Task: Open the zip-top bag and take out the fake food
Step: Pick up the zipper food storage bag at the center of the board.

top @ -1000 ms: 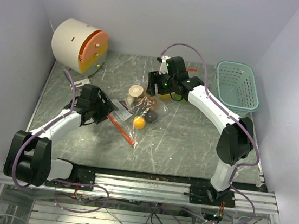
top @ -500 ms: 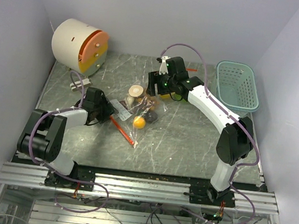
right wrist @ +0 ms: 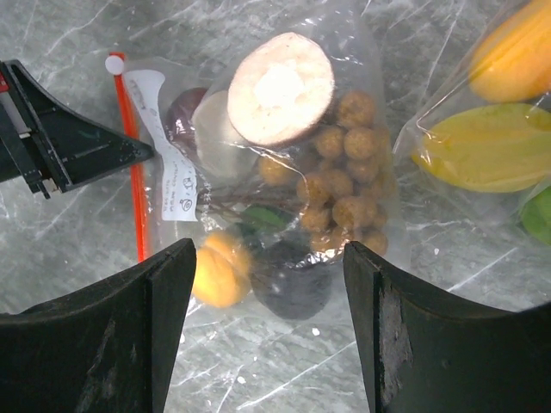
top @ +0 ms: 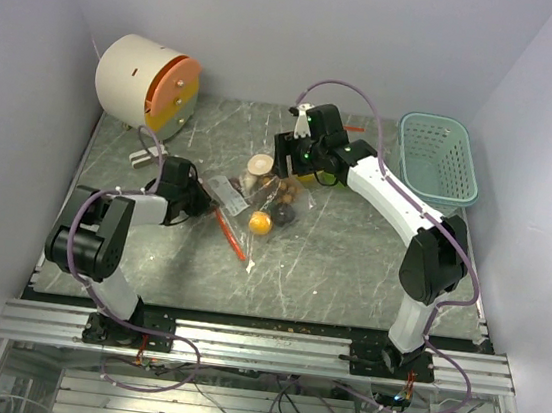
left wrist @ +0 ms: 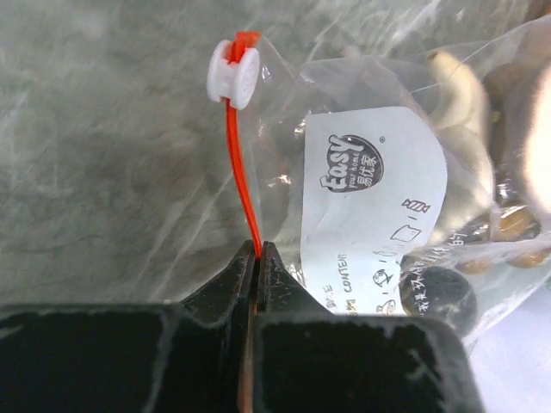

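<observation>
One clear zip-top bag [top: 256, 202] lies in the middle of the grey scratched table [top: 369, 268]. It is full of fake food [right wrist: 284, 86]: an orange ball, brown lumps, a pale cut round piece. White walls stand around the table. The left gripper [left wrist: 258, 251] is pinched tight on the bag's red zip strip [left wrist: 241, 172]. The right gripper [right wrist: 271, 258] hangs above the bag, jaws wide apart, holding nothing. The left wrist view shows the white slider [left wrist: 234, 75] and printed label [left wrist: 374, 198] up close. The top view alone shows the teal basket [top: 438, 158] and the round white drum [top: 136, 74].
</observation>
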`<state>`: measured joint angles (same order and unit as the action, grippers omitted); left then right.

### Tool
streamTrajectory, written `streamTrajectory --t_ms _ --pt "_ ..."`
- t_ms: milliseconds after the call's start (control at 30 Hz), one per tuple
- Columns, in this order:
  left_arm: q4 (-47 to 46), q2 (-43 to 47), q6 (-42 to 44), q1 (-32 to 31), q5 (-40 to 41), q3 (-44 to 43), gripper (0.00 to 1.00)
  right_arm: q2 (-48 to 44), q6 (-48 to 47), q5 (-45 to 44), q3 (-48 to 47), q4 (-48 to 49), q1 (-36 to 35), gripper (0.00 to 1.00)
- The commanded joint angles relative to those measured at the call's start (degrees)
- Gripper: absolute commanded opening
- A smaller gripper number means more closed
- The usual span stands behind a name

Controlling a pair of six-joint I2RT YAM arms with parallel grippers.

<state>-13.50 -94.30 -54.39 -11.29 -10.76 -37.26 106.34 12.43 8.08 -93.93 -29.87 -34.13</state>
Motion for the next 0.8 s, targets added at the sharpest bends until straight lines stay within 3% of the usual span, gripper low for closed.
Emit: streamTrajectory --t_ms 0,233,367,533,767 --pt "7.21 4.09 2.69 0.39 1.30 -6.57 0.07 0.49 -2.89 0.11 -3.15 -1.08 -0.77 0.69" --pt "28.77 5.27 3.60 -0.05 6.03 -26.92 0.07 1.57 -11.46 -6.26 -6.36 -3.23 -8.77 0.71" --pt "33.96 3.58 3.12 -0.05 4.95 -35.07 0.07 0.80 -10.87 -7.82 -5.86 -0.37 -11.98 0.71" --pt "31.89 3.77 -3.02 -0.54 -0.76 -36.77 0.07 1.01 -8.23 -9.92 -7.99 0.68 -13.42 0.68" --pt "32.35 6.83 -8.35 -3.80 3.20 -35.39 0.07 1.47 -5.44 -7.17 -9.36 3.13 -13.90 0.67"
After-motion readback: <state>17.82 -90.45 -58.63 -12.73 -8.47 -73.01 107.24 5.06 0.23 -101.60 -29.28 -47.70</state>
